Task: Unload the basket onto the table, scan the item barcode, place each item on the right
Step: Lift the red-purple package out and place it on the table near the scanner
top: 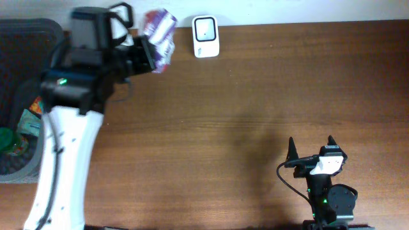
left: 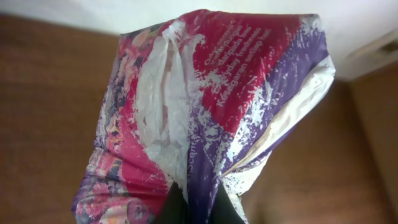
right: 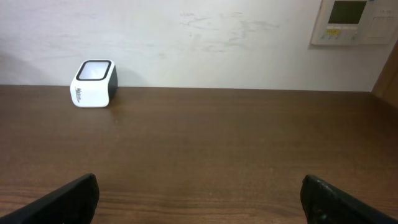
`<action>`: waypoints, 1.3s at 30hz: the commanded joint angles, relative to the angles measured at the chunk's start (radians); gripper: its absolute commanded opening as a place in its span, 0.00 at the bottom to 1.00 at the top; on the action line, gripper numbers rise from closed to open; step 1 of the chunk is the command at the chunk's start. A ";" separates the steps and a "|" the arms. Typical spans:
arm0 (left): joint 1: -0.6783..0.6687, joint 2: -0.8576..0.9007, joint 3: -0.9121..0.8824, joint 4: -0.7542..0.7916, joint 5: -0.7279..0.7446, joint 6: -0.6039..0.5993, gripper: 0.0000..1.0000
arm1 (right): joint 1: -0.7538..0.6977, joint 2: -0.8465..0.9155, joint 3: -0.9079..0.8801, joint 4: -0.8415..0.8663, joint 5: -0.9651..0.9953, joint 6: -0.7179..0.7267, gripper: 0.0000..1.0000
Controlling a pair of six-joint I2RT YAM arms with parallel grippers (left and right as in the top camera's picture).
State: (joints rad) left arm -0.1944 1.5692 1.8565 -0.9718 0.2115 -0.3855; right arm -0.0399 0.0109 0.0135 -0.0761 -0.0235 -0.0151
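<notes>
I hold left end effector [top: 146, 56] pressed together on packet [left: 205, 112], pinching its near edge. Packet lifted off tabletop [top: 255, 96], scanner [top: 206, 37] just beyond it, so window can read code. Right end effector [top: 312, 145] spread, empty, well apart. Packet: crinkled film, red-purple print, white scuffs; no barcode visible.

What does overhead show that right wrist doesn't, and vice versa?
Overhead only: the left gripper shut on a red-and-purple packet, held beside the scanner; a dark bin with items at the table's edge.
Right wrist only: a wall panel at upper right.
Both: the white scanner, the brown table, the wall behind it, and the open right gripper.
</notes>
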 commanded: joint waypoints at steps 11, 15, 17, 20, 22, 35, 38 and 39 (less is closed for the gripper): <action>-0.185 0.337 -0.008 -0.097 -0.133 0.020 0.00 | -0.006 -0.007 -0.008 -0.003 0.002 -0.003 0.99; -0.189 0.398 -0.008 -0.100 -0.134 0.021 0.00 | -0.006 -0.007 -0.008 -0.003 0.002 -0.003 0.99; -0.201 0.430 -0.008 -0.083 -0.134 0.041 0.00 | -0.006 -0.007 -0.008 -0.003 0.002 -0.003 0.99; -0.220 0.479 -0.008 0.002 -0.134 0.042 0.00 | -0.006 -0.007 -0.008 -0.003 0.002 -0.003 0.99; -0.233 0.515 -0.008 0.108 -0.134 0.042 0.02 | -0.006 -0.007 -0.008 -0.003 0.002 -0.003 0.99; -0.267 0.517 0.031 0.202 -0.027 0.042 0.40 | -0.006 -0.007 -0.008 -0.003 0.002 -0.003 0.99; -0.267 0.526 0.026 0.177 -0.261 0.042 0.45 | -0.006 -0.007 -0.008 -0.003 0.002 -0.003 0.98; -0.267 0.539 0.026 0.164 -0.296 0.042 0.54 | -0.006 -0.007 -0.008 -0.003 0.002 -0.003 0.99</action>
State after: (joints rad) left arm -0.4629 2.1242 1.8629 -0.7853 0.0872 -0.3508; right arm -0.0399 0.0109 0.0135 -0.0765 -0.0235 -0.0158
